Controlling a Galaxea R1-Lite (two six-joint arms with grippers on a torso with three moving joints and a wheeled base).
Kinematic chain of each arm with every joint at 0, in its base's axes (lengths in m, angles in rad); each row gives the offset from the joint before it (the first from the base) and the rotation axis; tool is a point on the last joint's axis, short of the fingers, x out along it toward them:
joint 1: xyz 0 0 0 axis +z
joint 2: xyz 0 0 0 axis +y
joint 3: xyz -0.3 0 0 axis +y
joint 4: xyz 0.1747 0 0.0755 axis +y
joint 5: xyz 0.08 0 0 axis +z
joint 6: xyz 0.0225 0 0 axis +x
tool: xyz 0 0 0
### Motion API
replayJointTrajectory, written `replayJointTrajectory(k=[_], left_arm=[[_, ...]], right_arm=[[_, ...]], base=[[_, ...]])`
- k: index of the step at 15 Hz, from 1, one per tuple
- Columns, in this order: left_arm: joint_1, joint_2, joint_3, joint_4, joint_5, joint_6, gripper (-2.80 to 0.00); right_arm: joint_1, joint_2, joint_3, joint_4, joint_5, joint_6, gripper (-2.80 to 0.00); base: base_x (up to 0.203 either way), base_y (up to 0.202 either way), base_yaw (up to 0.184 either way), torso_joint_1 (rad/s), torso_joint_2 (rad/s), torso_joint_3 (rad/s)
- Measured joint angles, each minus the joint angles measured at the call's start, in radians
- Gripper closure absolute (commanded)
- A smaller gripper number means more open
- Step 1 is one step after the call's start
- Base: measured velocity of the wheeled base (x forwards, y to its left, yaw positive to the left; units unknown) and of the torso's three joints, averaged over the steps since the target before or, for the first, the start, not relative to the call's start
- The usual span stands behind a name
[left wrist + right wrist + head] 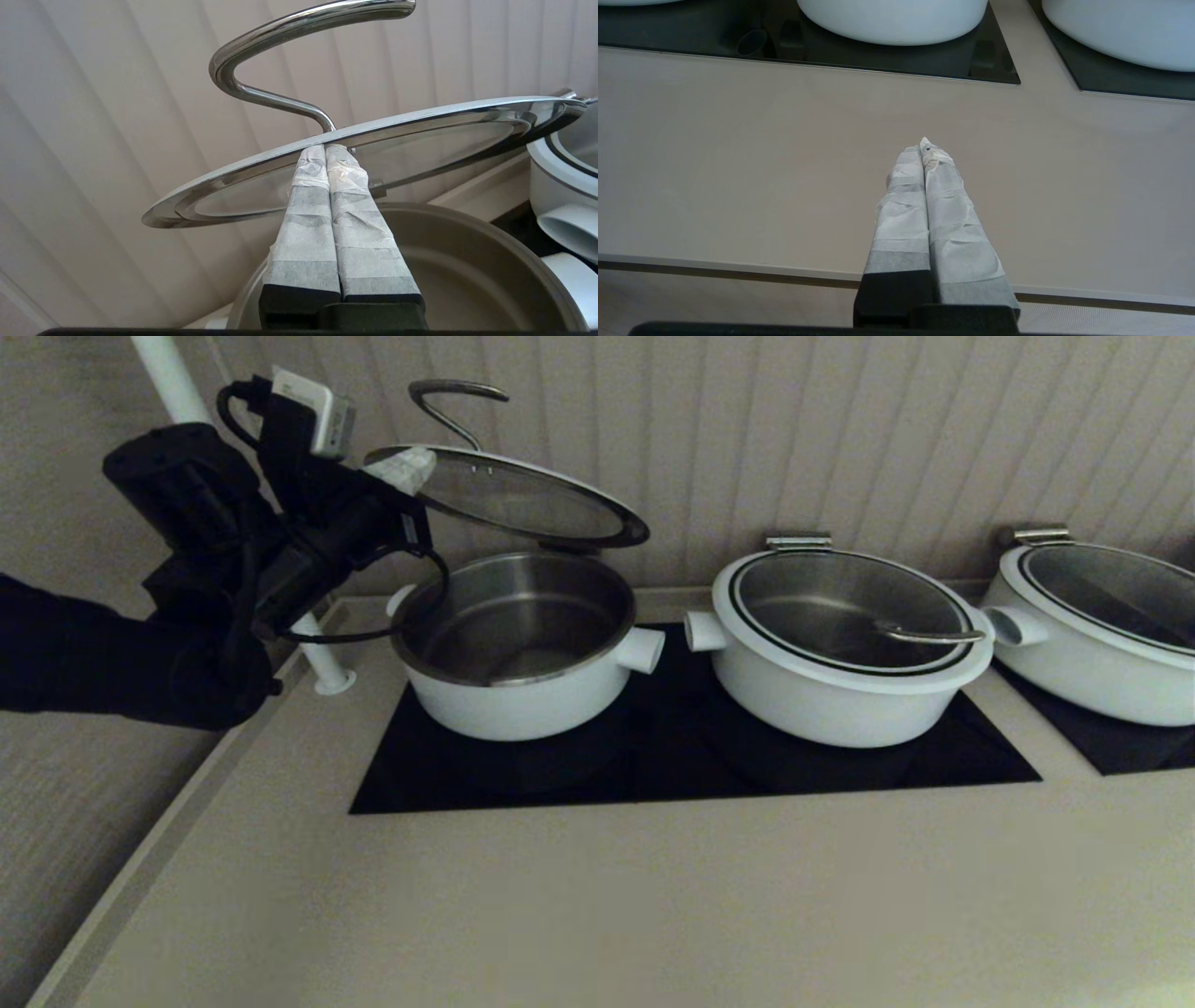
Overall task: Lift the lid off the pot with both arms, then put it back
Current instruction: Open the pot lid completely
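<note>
The glass lid with its arched steel handle is tilted up above the open white pot. Its left edge is raised and its back right edge sits low near the pot's rear rim. My left gripper is shut, and its taped tips touch the underside of the lid's raised rim. In the left wrist view the gripper presses under the lid, with the pot's steel inside below. My right gripper is shut and empty over the beige counter near its front edge, out of the head view.
Two twin white pots with lids on stand to the right on black cooktops. A white pole stands left of the pot, behind my left arm. A ribbed wall runs close behind the pots.
</note>
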Motion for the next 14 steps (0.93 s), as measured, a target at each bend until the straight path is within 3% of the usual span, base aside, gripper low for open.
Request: replayJointTrajectory(k=[14], left_arm=[[0.000,0.145,-0.251,0.004,-0.001,-0.002,0.00]], right_arm=[[0.000,0.000,0.000,0.000,0.000,0.000,0.00]], base=[[0.000,0.000,0.000,0.000,0.00,0.000]])
